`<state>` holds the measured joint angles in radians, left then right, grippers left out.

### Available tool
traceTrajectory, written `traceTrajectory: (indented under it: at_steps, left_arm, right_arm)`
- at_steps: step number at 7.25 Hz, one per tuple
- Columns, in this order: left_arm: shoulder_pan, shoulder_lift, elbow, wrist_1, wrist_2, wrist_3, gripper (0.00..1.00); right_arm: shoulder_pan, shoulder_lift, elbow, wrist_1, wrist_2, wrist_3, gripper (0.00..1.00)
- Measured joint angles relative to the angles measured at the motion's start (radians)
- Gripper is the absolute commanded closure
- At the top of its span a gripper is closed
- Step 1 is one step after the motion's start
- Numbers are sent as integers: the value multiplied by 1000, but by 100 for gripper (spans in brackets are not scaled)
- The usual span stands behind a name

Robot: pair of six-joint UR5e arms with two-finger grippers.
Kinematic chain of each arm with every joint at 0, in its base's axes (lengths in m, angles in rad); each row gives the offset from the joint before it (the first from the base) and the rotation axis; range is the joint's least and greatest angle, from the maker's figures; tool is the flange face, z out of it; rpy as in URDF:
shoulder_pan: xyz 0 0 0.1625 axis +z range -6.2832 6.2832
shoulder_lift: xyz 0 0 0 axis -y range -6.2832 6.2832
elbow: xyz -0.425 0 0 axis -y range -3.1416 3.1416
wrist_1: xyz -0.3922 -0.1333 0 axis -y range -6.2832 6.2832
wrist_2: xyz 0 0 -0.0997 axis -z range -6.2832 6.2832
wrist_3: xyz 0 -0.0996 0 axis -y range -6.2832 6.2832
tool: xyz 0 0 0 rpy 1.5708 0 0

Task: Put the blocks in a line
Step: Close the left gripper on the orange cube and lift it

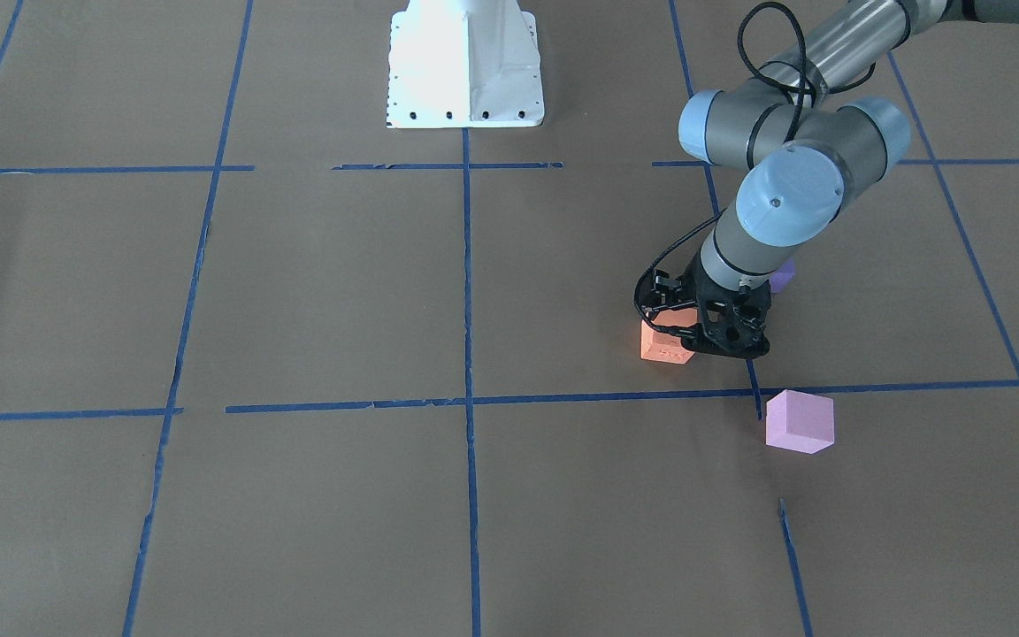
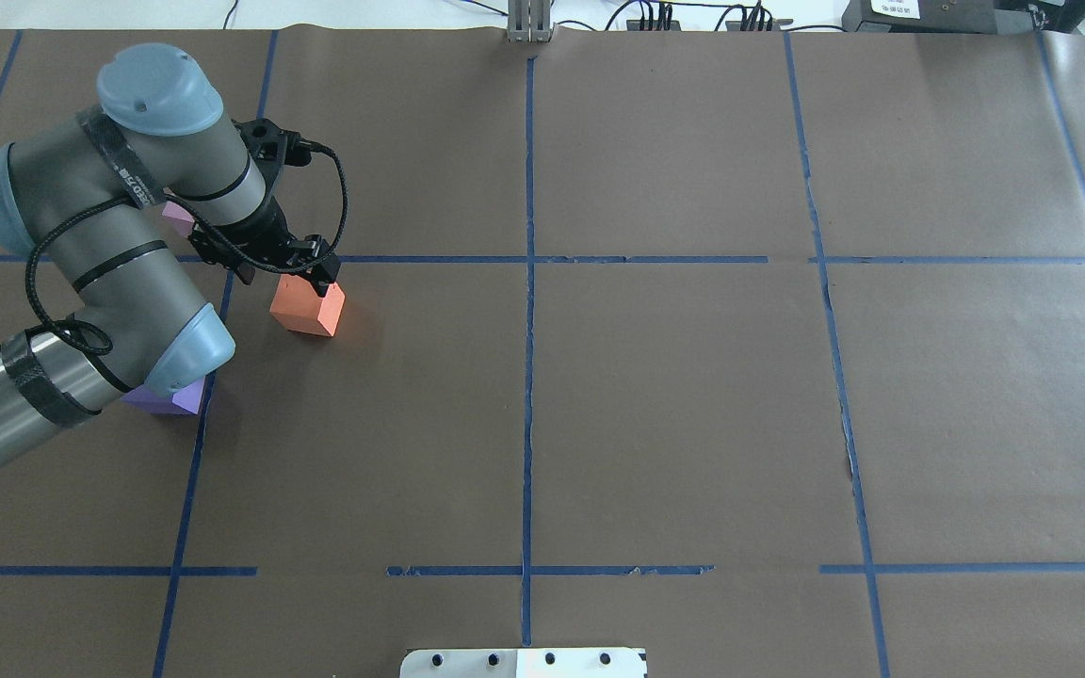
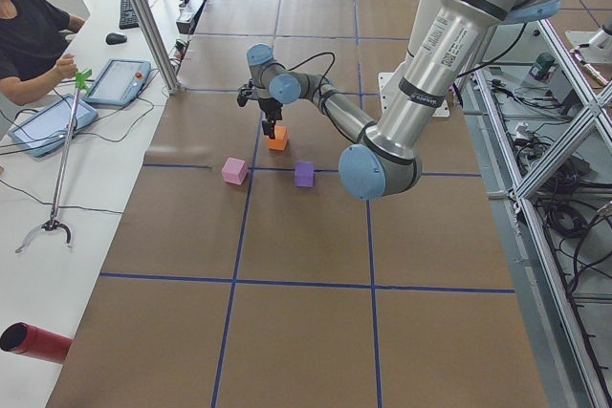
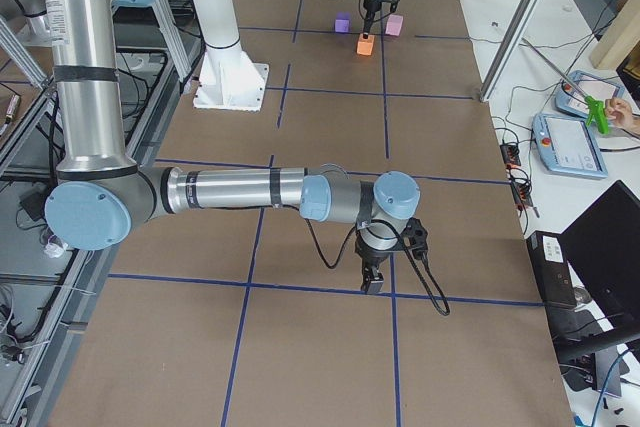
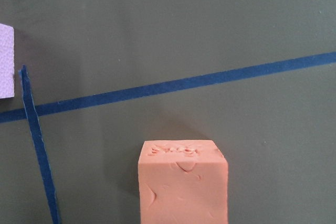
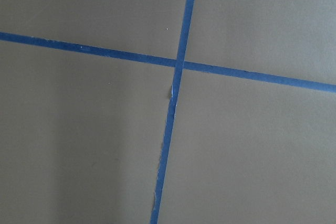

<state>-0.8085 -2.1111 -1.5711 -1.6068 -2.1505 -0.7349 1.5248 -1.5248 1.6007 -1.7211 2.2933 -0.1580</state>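
My left gripper point(image 2: 302, 281) is low over the table, open above the orange block point(image 2: 307, 308). The block sits on the paper. In the front view the gripper point(image 1: 695, 339) covers the right part of the orange block point(image 1: 662, 347). The left wrist view shows the orange block point(image 5: 184, 182) at bottom centre. The purple block point(image 2: 166, 397) lies partly under my left forearm and shows beside the wrist point(image 1: 782, 276). The pink block point(image 1: 799, 422) lies by a tape crossing and peeks out behind the arm point(image 2: 178, 218) in the top view. My right gripper point(image 4: 372, 282) hangs over a tape crossing; I cannot tell whether it is open.
Brown paper with a blue tape grid point(image 2: 529, 259) covers the table. The white robot base point(image 1: 465, 66) stands at the robot's edge. An operator point(image 3: 24, 35), tablets and a grabber tool are at a side bench. A red cylinder point(image 3: 33, 343) lies there too.
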Motion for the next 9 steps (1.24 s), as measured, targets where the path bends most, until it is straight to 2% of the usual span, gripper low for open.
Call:
traceTrajectory:
  at_steps: [9]
  left_arm:
    - [24, -6, 79, -130, 6, -93, 0]
  right_arm:
    - [0, 0, 1, 0, 0, -1, 0]
